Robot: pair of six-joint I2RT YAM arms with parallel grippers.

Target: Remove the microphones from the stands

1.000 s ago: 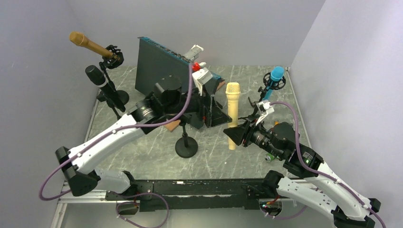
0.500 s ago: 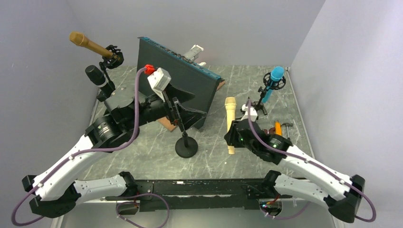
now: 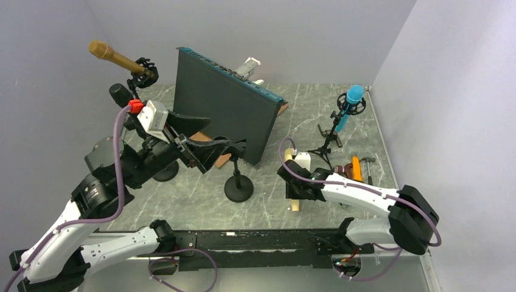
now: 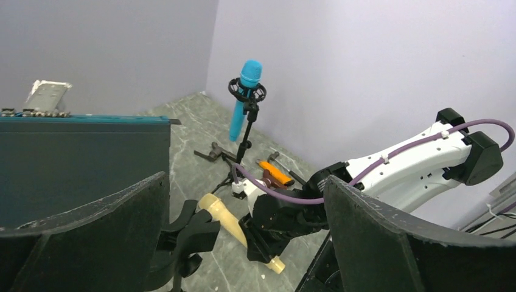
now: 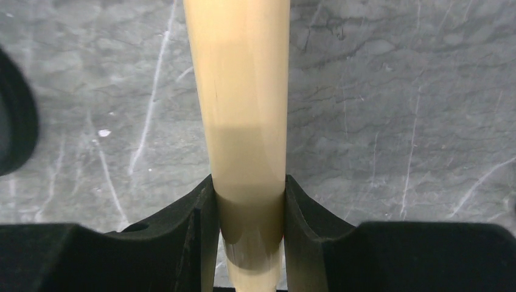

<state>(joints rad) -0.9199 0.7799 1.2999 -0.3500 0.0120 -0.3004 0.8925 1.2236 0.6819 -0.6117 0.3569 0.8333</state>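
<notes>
Pinching cream microphone [image 5: 243,121] near its tail in right gripper [image 5: 249,225], just right of round-base stand [image 3: 238,185]; holding left gripper [image 3: 204,137] spread above that stand. Likely risking head-heavy pivoting, slipping loose.

a dark panel [image 3: 225,115] walls the far middle of the table [image 3: 298,112]; microphone stands [image 3: 145,74] crowd the far left corner, a tripod stand [image 3: 328,141] and tools [image 3: 356,167] the right edge. a round-base stand [image 3: 238,190] holds the centre, with open table between panel and tripod.

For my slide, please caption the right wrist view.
Right fingers grip the cream microphone, marble table behind.
</notes>
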